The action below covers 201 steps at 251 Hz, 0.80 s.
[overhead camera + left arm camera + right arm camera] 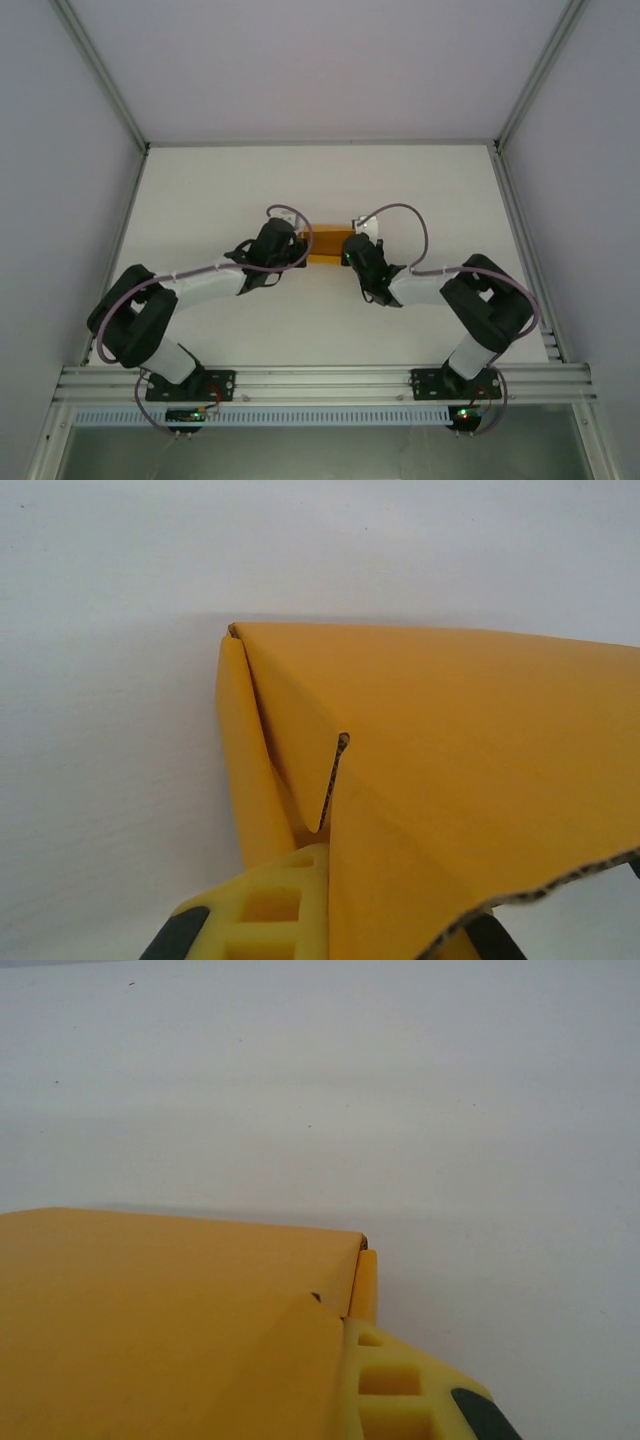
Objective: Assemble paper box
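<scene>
Top external view: the paper box (325, 246) lies at mid-frame on the white surface (300, 185), directly between the left hand (300, 243) and the right hand (349, 247), which meet it from opposite ends. Both arms bend inward from the lower corners. Bare surface extends above the box to the back wall, and metal frame rails border the left and right edges. Left wrist view: the paper box (460, 760) occupies the centre and right of the frame, with a folded corner and a slit at mid-frame. A yellow finger (275, 910) at the bottom edge presses against the card, and a second finger tip shows at lower right with the card between them, so the left hand holds the box. Open surface lies to the upper left. Right wrist view: the paper box (170, 1320) occupies the lower left. One yellow finger (400, 1385) touches its right edge. The card hides the other finger, so the grip state of the right hand cannot be determined. Bare surface covers the upper frame.
</scene>
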Available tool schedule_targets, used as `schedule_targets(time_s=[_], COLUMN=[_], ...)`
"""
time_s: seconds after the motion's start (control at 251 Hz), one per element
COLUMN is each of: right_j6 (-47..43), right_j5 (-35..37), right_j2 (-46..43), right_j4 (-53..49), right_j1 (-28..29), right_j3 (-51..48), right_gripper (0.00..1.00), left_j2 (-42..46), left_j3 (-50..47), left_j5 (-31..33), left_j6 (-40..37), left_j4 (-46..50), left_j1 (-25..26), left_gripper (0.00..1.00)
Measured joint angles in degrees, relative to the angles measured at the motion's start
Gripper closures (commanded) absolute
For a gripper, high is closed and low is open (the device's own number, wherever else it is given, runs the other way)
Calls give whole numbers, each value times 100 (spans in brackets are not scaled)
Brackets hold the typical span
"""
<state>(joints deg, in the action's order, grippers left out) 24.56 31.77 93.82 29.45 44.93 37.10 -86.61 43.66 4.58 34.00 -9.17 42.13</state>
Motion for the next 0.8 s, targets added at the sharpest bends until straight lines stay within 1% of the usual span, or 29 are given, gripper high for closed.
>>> schedule_targets(time_s=[0.072, 0.124, 0.192, 0.251, 0.307, 0.335, 0.431, 0.567, 0.627, 0.702, 0.802], right_j6=[-96, -157, -221, -267, -308, -323, -365, -448, -476, -514, -560], right_j5=[0, -28, -131, -186, -216, -225, -245, -260, -260, -260, -260], right_j2=[-2, -2, -7, -9, -11, -11, -11, -11, -9, -4, 13], right_j4=[107, 168, 212, 258, 315, 339, 417, 468, 485, 505, 540], right_j1=[46, 92, 201, 280, 323, 332, 339, 339, 350, 376, 420], right_j3=[-63, -87, -96, -122, -155, -168, -212, -232, -236, -243, -247], right_gripper=[100, 100, 100, 100, 100, 100, 100, 100, 100, 100, 97], left_j2=[109, 208, 350, 527, 767, 911, 1488, 2173, 2297, 2229, 1759], left_j3=[0, -4, -52, -105, -142, -149, -142, 33, 234, 487, 820], left_j5=[20, 11, -9, 0, 9, 17, 17, 22, -22, -94, -326], left_j6=[9, 39, 59, 48, 13, 15, 44, 59, 70, 142, 229], left_j4=[162, 326, 610, 935, 1263, 1423, 1867, 2396, 2570, 2592, 2529], left_j1=[2, 7, 50, 76, 103, 103, 101, 46, -122, -468, -938], left_gripper=[86, 72, 62, 44, 35, 28, 0, 0, 0, 1, 0])
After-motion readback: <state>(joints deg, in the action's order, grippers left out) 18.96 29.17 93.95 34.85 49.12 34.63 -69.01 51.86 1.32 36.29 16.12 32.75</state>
